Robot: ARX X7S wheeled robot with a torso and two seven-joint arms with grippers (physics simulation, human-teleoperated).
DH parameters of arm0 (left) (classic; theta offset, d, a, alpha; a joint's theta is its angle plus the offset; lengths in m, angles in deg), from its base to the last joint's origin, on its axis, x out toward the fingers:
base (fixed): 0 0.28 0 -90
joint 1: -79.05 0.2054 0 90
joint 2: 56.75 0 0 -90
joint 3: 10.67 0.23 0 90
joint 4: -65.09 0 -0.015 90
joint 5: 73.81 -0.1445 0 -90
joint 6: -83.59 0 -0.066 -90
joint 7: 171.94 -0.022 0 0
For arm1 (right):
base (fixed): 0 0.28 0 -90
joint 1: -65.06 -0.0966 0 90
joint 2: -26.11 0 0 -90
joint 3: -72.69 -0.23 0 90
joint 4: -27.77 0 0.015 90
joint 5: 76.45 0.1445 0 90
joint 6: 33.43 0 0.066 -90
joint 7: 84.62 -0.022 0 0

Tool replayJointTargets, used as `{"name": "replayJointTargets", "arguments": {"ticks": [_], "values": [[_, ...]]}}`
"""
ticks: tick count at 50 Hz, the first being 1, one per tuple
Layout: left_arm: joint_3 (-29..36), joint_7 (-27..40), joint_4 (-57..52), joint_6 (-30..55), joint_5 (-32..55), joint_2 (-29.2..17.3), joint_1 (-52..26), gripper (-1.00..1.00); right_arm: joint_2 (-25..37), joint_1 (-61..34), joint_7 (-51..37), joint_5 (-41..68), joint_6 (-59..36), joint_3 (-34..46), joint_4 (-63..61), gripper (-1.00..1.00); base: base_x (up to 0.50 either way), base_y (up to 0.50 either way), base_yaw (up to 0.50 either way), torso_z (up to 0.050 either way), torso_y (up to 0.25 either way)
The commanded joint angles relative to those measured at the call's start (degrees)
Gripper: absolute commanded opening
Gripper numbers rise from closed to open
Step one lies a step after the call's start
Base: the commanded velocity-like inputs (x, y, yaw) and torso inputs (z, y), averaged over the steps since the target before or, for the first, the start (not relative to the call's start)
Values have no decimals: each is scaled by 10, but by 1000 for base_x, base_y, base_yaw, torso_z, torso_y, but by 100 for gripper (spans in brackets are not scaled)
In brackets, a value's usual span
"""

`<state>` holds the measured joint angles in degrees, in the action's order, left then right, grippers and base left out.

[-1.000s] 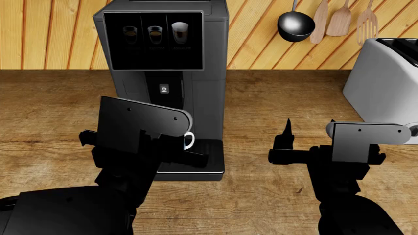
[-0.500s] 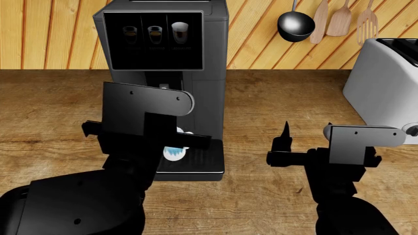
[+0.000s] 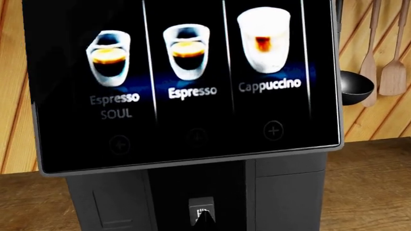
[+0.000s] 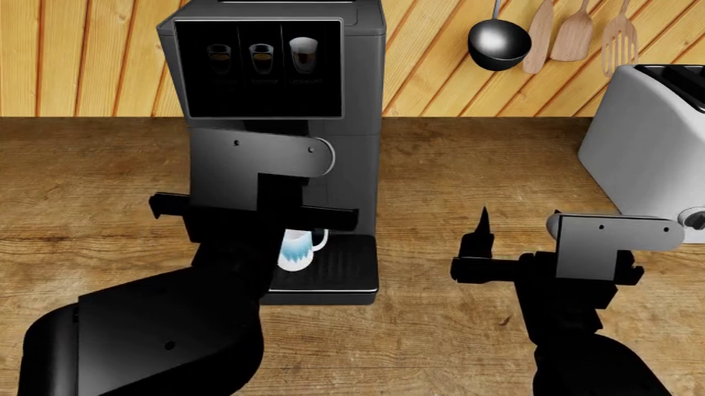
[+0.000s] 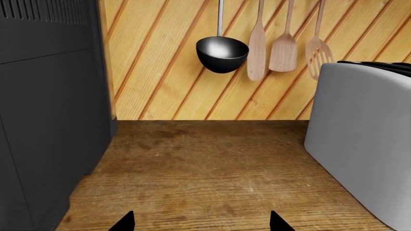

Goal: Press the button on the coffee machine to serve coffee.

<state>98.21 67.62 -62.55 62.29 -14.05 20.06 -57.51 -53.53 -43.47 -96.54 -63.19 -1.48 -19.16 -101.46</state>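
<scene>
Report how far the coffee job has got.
Done: a white cup stands on the drip tray of the coffee machine. In hand: the left gripper tip is at the small button under the screen; contact unclear. Left: confirm the press and pour. The right gripper hangs open, idle.

The coffee machine (image 4: 281, 124) is the big block here. Right of it the wooden counter (image 5: 205, 168) runs bare to the white toaster (image 4: 650, 157), and the right gripper (image 4: 546, 256) sits in that gap with room on both sides. Directly before the machine, the left arm (image 4: 237, 239) fills the approach, covering only the top of the white cup (image 4: 297, 250) on its drip tray (image 4: 347, 272).
</scene>
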Motion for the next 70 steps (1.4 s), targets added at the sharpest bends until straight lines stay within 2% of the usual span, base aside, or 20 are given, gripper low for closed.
{"name": "replayJointTargets", "arguments": {"ticks": [1,47,61,70], "values": [[15,-25,24,-24,-34,-1,-3,-100,-2,1,2,0,4,-2,5,100,0,0,0,0,0],[25,-12,37,-37,-33,-12,-5,-100,4,7,-12,15,16,-1,10,100,0,0,0,0,0],[-1,53,-30,14,42,-9,-5,-100,7,14,-17,19,20,-3,10,100,0,0,0,0,0],[-22,76,-48,28,79,-23,0,-100,8,13,-20,22,19,0,10,100,0,0,0,0,0]]}}
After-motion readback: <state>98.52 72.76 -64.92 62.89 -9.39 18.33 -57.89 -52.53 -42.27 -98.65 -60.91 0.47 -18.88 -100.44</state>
